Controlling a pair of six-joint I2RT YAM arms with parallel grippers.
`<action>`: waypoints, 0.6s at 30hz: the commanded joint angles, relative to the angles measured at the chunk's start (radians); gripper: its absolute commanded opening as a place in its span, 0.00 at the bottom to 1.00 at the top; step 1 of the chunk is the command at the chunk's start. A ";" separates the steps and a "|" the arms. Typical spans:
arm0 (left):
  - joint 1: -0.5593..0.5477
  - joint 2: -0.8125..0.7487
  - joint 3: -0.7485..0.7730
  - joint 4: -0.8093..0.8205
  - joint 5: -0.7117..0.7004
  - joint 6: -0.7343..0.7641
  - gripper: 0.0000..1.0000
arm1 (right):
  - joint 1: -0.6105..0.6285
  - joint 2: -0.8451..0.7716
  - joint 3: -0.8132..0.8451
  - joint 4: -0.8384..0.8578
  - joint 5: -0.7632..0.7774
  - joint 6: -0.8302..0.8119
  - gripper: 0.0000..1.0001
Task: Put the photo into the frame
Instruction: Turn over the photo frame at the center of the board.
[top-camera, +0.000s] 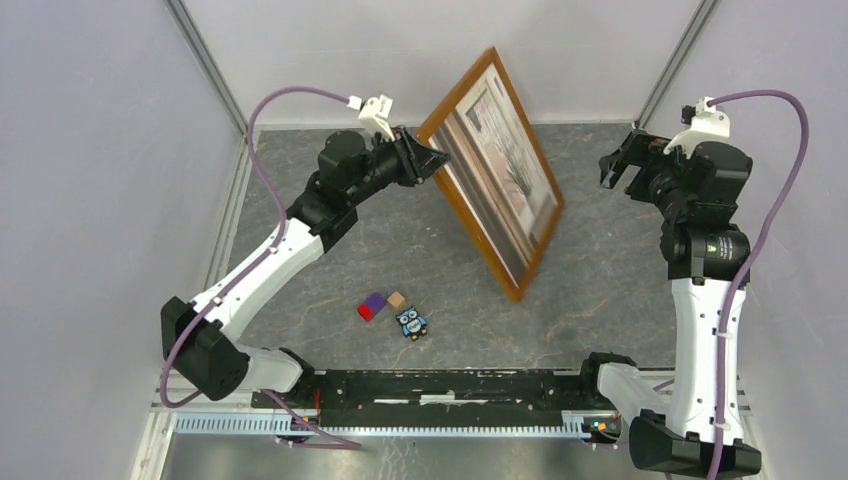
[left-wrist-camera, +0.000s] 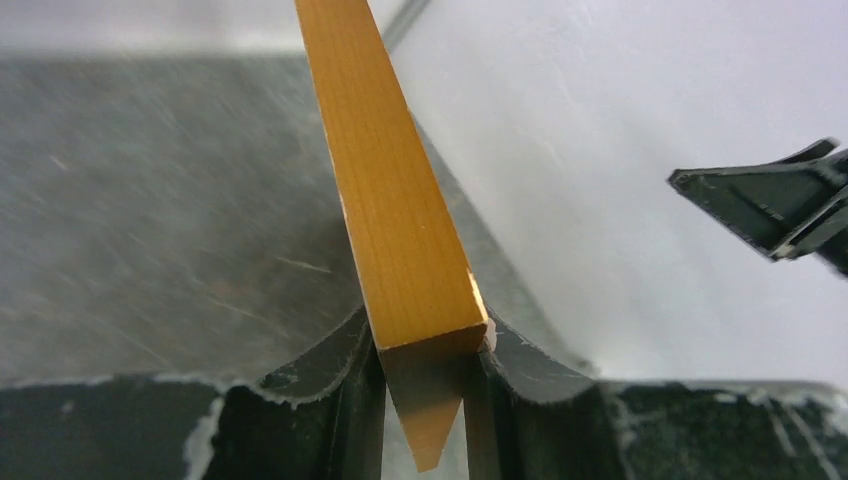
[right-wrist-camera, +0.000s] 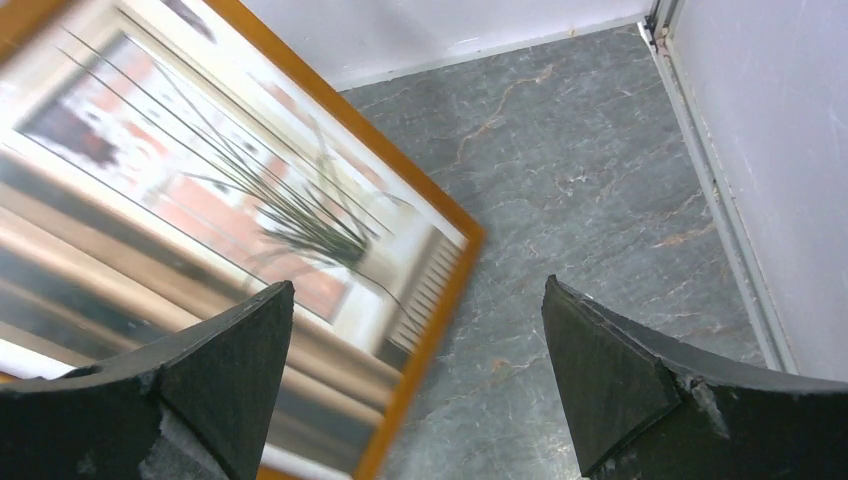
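Note:
The frame (top-camera: 464, 215) of light-orange wood stands tilted up off the table, its lower corner near the table middle. The photo (top-camera: 505, 170), a window scene with a spiky plant, sits inside it and faces right. My left gripper (top-camera: 436, 160) is shut on the frame's left edge; in the left wrist view the orange moulding (left-wrist-camera: 400, 200) is clamped between the jaws of my left gripper (left-wrist-camera: 425, 400). My right gripper (top-camera: 622, 163) is open and empty, to the right of the frame. The right wrist view shows the photo (right-wrist-camera: 220, 200) and frame edge (right-wrist-camera: 440, 290) by my open right gripper (right-wrist-camera: 418, 330).
A red and purple block (top-camera: 371, 305), a tan cube (top-camera: 397, 298) and a blue owl figure (top-camera: 411, 323) lie on the grey table (top-camera: 600, 280) in front of the frame. White walls close in left, back and right. The right gripper tip (left-wrist-camera: 770, 200) shows in the left wrist view.

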 joint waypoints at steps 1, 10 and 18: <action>0.089 0.003 -0.140 0.402 0.378 -0.507 0.02 | -0.004 -0.031 -0.007 0.072 -0.034 0.020 0.98; 0.115 0.234 -0.339 0.847 0.368 -0.811 0.02 | -0.005 -0.048 -0.062 0.085 -0.080 0.038 0.98; 0.021 0.585 -0.201 1.037 0.358 -0.945 0.02 | -0.005 -0.067 -0.043 0.049 -0.112 0.027 0.98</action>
